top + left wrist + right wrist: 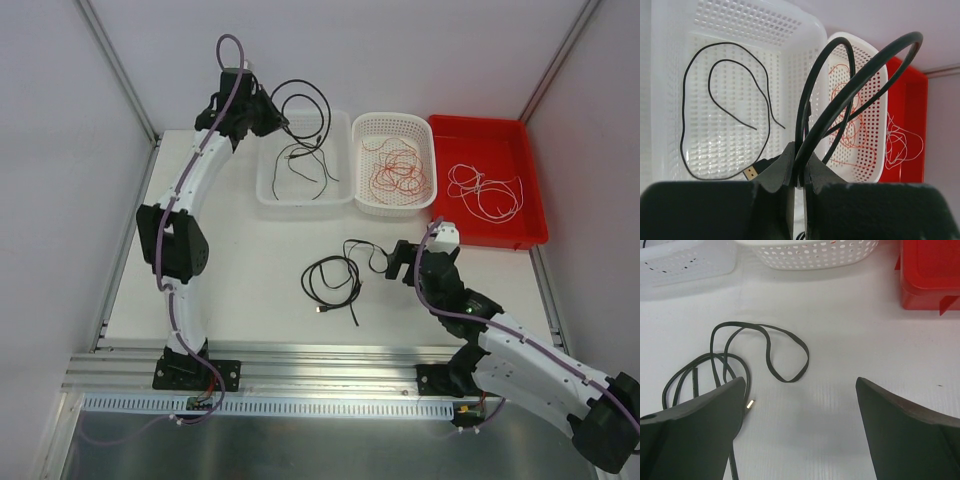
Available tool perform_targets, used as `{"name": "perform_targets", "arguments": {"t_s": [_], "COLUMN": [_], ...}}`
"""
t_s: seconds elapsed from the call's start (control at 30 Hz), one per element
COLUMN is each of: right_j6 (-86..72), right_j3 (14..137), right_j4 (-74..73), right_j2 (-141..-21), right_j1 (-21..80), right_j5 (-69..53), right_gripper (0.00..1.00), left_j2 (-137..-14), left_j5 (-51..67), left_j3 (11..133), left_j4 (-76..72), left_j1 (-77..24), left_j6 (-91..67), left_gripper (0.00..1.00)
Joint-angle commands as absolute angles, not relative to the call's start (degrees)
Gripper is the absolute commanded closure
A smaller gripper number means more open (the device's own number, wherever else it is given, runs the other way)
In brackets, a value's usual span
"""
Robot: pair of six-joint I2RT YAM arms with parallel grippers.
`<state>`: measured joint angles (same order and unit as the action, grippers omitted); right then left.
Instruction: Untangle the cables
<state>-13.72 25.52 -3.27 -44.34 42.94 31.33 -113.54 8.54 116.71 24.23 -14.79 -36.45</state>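
Leftmost, the left hand (275, 118) hangs over the far edge of a translucent white perforated rectangular basket (265, 190). Its jaws are pinched shut on a looping black cable (860, 85) that arches up in the air above them. Inside that basket lies another thin black cable (300, 165) in loose curves, with two plain ends showing in the left wrist view. Just beside it sits a white perforated plastic basket (358, 170) holding a tangle of orange-red wires (400, 175). Next comes a shallow red plastic tray (535, 190) with thin white wires (485, 192) looped in it. Nearer, on the white bench (250, 270), a coiled black cable with a small plug (330, 280) lies loose. Just right of it, the right hand (800, 385) is spread wide and holds nothing.
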Motion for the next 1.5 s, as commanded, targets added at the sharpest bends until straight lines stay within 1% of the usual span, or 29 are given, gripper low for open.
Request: {"name": "perform_targets", "arguments": {"t_s": [0.0,0.03,0.07,0.1,0.13,0.2,0.27,0.3,0.47,0.6,0.73,0.83,1.0,1.17,1.27,1.3,1.47], "right_j6": [-13.98,-13.89,-13.63,-13.54,-13.54,-13.27,-13.18,-13.27,-13.36,-13.45,-14.06,-14.41,-14.68,-15.99,-16.87,-17.22,-18.81], "right_j3": [25.22,25.22,25.14,25.22,25.14,25.22,25.31,25.4,25.84,26.54,26.72,27.16,28.3,29.62,30.67,31.11,31.73], "right_j4": [-2.2,-2.2,-2.11,-2.02,-2.11,-2.11,-2.28,-2.46,-3.25,-4.83,-7.37,-9.39,-13.44,-18.54,-21.61,-23.01,-26.98], "right_j2": [-43.15,-43.33,-43.5,-43.51,-43.94,-44.29,-44.56,-44.73,-44.56,-43.25,-41.49,-39.74,-37.36,-34.46,-33.31,-32.44,-30.15], "right_j1": [42.63,42.63,42.71,42.71,42.63,42.63,42.71,42.63,42.63,42.63,42.71,42.63,42.71,42.71,42.71,42.71,42.63], "right_j5": [32.52,32.26,31.82,31.73,31.64,31.64,31.55,31.55,31.64,31.99,31.9,30.85,27.95,24.97,24.0,23.82,22.42], "right_gripper": [0.03,0.03,0.03,0.03,0.03,0.03,0.03,0.03,0.03,0.03,0.03,0.03,0.02,0.01,0.01,0.01,0.01], "left_j2": [-121.43,-122.94,-124.18,-125.76,-126.29,-125.69,-124.02,-121.75,-113.31,-103.66,-95.82,-90.28,-84.12,-84.19,-87.62,-89.89,-99.29], "left_j5": [15.73,16.52,17.31,17.49,17.49,16.79,15.91,15.56,15.03,15.03,12.14,7.75,0.46,-7.02,-9.13,-9.58,-15.63], "left_j3": [124.35,125.58,127.51,127.96,128.06,126.13,122.2,118.95,109.18,100.3,89.33,82.47,73.84,69.96,69.87,70.4,73.91], "left_j4": [21.54,21.1,20.4,20.3,20.22,20.04,19.78,19.78,19.34,19.34,19.34,19.42,19.34,19.34,19.42,19.34,19.6], "left_j1": [-12.92,-12.75,-12.48,-12.39,-12.31,-11.95,-11.95,-11.95,-12.04,-13.44,-18.36,-24.51,-35.57,-44.02,-48.07,-49.73,-53.52], "left_j6": [-41.91,-42.1,-42.45,-42.54,-42.54,-42.28,-40.97,-40.44,-37.36,-34.37,-30.24,-27.6,-29.61,-34.09,-37.25,-37.96,-39.46], "left_gripper": [1.0,0.94,0.83,0.68,0.39,0.18,0.03,0.01,0.01,0.01,0.01,0.02,0.04,0.1,0.11,0.14,0.19]}}
